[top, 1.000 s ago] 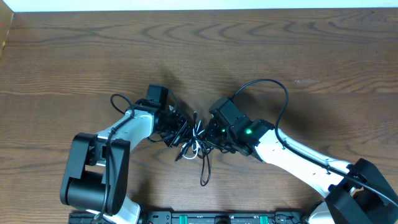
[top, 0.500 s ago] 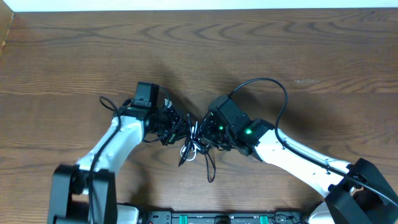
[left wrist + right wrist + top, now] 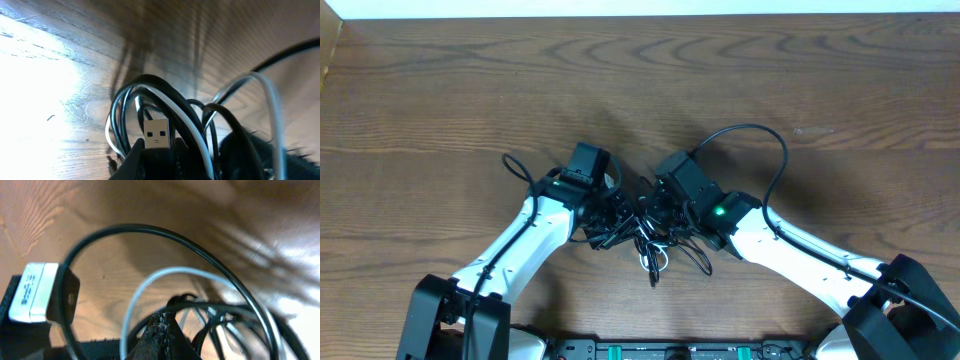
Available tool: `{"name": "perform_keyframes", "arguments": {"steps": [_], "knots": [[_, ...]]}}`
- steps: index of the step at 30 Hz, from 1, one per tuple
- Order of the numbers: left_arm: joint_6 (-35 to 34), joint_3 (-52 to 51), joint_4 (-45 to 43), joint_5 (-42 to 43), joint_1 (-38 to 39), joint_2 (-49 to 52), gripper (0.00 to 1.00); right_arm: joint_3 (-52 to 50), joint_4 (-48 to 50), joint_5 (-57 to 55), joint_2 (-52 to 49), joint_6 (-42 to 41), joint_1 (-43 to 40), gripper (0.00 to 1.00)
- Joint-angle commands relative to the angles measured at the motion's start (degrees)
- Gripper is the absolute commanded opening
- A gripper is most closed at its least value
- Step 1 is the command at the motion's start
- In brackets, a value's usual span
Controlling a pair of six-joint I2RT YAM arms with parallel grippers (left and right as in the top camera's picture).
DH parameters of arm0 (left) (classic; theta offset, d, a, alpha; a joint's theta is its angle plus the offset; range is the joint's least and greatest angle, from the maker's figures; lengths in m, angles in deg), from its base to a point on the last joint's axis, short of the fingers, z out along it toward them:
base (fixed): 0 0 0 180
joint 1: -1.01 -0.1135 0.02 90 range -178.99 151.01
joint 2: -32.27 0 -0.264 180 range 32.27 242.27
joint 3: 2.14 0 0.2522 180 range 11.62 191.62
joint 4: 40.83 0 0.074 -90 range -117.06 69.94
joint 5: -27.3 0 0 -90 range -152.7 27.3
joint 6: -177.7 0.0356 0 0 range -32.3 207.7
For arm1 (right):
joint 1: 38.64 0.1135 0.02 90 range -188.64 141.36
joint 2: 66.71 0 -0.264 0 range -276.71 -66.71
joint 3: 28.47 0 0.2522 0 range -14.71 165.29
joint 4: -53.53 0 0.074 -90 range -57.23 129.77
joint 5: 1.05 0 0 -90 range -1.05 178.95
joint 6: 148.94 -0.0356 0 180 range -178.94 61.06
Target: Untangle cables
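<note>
Held up nearest the robot base above the brown wooden table (image 3: 470, 100): loose loops of thin black and white cables (image 3: 655, 262). Just beyond, pinching the tangle with the left gripper (image 3: 618, 213), jaws narrow, a silver USB plug (image 3: 156, 135) sticking up there. Pressing the fully closed right gripper (image 3: 651, 207) into the same tangle; unclear whether catching any strand.

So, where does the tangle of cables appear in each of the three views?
Overhead: the tangle of cables is just below the centre, held above the wooden table.
Left wrist: the tangle fills the lower middle, its loops above a USB plug that faces the camera.
Right wrist: the tangle sits low, with loops arching through the middle.
Shared landmark: the white cable shows in both wrist views; overhead its white loops show in the tangle.
</note>
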State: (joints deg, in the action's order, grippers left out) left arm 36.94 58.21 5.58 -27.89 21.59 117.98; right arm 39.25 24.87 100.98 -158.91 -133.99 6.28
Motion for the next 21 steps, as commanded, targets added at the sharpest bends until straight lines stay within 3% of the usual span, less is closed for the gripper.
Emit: {"name": "perform_keyframes", "arguments": {"steps": [1, 4, 6, 8, 11, 15, 21], "knots": [[0.5, 0.0, -0.2, -4.5, 0.3, -0.4, 0.08, 0.8, -0.7, -7.1, 0.1, 12.5, -0.2, 0.01], [0.5, 0.0, -0.6, -4.5, 0.2, -0.3, 0.07, 2.3, -5.5, -7.1, 1.5, 21.2, -2.6, 0.01], [0.5, 0.0, -0.9, -4.5, 0.2, -0.3, 0.07, 4.3, -10.4, -7.0, 3.0, 24.5, -4.6, 0.08], [0.5, 0.0, -1.6, -4.5, 0.2, -0.3, 0.07, 6.8, -16.0, -6.8, 4.7, 29.4, -6.9, 0.23], [0.5, 0.0, -2.8, -4.5, 0.2, -0.3, 0.07, 9.1, -21.6, -5.0, 6.7, 40.7, -8.7, 0.55], [0.4, 0.0, -3.6, -4.5, 0.2, -0.2, 0.07, 9.2, -27.8, -1.9, 9.7, 52.8, -9.3, 0.58], [-0.8, 0.0, -5.6, -4.5, 0.2, 0.1, 0.07, 9.0, -31.8, 13.2, 10.3, 72.1, -7.0, 0.55]]}}
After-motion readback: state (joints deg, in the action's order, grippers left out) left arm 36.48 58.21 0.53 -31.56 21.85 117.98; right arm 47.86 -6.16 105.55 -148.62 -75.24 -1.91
